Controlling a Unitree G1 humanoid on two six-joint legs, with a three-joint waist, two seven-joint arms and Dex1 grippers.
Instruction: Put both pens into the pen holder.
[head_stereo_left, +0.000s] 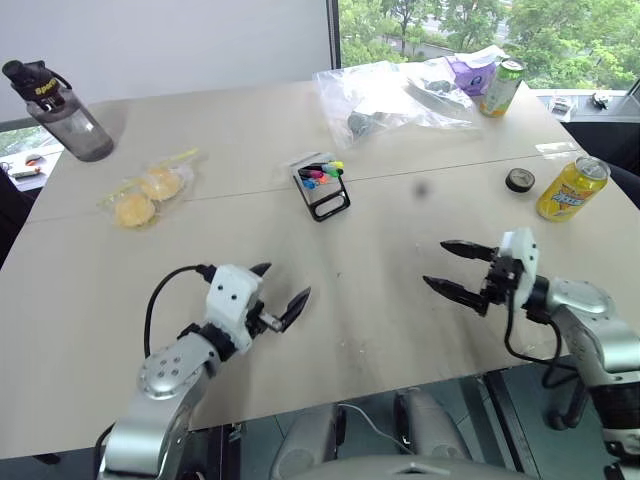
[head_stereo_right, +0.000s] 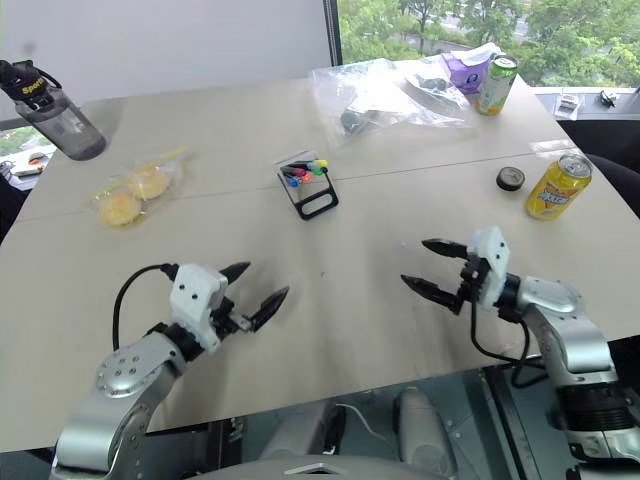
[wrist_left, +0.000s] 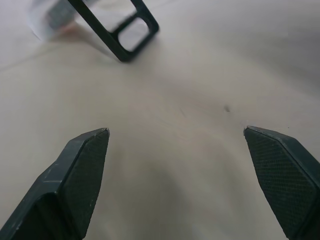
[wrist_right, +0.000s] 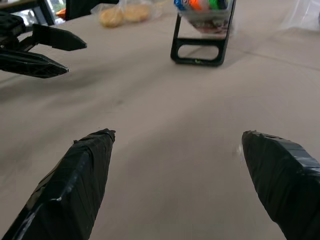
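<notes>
Head views: the left gripper (head_stereo_left: 279, 294) and right gripper (head_stereo_left: 458, 268) hover low over the bare wooden table (head_stereo_left: 380, 330), both with jaws spread wide and empty; the black pen holder (head_stereo_left: 322, 187) stands mid-table, well beyond both, with coloured tips crowding its top; whether the 2 slim pens are among them cannot be told, and none lies loose on the table.

Left wrist view: 2 released fingertips (wrist_left: 82, 165) frame bare tabletop; the holder's loop frame (wrist_left: 127, 35) lies ahead.

Right wrist view: parted fingertips (wrist_right: 85, 170) face the holder (wrist_right: 202, 35); its top shows blue, orange and green caps.

Handling, as judged: a pen is light, stiff and smooth, likely to roll; grip mid-barrel; the holder looks light and tippable.
</notes>
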